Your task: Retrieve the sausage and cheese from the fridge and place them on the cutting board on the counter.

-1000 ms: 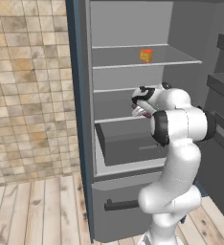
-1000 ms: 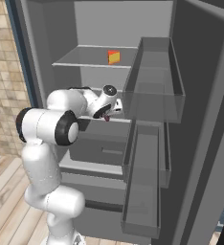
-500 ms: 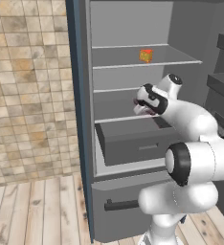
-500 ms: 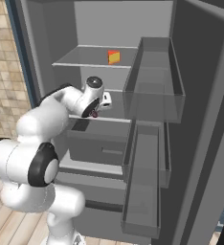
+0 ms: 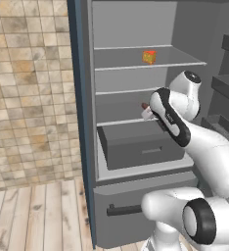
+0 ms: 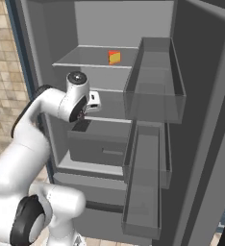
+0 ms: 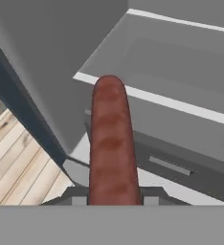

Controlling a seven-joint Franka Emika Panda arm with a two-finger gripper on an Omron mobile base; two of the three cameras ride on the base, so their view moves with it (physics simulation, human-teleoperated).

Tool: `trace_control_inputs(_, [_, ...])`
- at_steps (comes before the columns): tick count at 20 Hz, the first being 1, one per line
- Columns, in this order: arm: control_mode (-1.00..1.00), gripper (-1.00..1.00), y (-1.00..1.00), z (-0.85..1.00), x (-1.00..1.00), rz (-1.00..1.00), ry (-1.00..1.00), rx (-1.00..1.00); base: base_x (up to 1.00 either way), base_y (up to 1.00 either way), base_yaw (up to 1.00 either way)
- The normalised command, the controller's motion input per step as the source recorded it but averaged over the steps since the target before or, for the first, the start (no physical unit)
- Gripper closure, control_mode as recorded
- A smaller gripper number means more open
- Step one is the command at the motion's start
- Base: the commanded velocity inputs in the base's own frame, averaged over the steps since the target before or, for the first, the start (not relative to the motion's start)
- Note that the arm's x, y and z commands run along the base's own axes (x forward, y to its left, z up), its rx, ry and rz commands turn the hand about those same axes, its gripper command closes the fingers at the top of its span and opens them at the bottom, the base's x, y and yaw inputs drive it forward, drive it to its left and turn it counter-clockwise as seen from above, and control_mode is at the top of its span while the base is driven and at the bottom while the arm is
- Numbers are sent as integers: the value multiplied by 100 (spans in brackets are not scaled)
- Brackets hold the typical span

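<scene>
My gripper (image 7: pixel 114 196) is shut on the sausage (image 7: pixel 111 143), a dark red-brown cylinder that sticks out past the fingertips (image 7: pixel 150 196). In the left base view the gripper (image 5: pixel 146 111) hovers in front of the fridge's (image 5: pixel 80 98) middle shelf, with the sausage's red end (image 5: pixel 144 105) showing. The right base view has the hand (image 6: pixel 92 101) at the same shelf height. The cheese (image 5: pixel 148 57), a yellow-orange wedge, sits on the upper shelf, also visible as the cheese (image 6: pixel 114 57) from the right. The cutting board and counter are out of view.
A grey drawer (image 5: pixel 138 144) sits shut below the gripper. The open fridge door with its bins (image 6: pixel 153 96) stands to the right. A tiled wall (image 5: pixel 33 98) and wooden floor (image 5: pixel 38 211) lie left of the fridge.
The arm has swung its elbow down and round, while the hand has drawn slightly out of the fridge with the sausage still held.
</scene>
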Motion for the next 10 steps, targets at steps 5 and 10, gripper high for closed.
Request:
trace_control_inputs(5, [-100,100,29,9,-100,-1,0,0,0,0,0])
trace_control_inputs(10, [-100,100,5,16,-100,0,0,0,0,0,0])
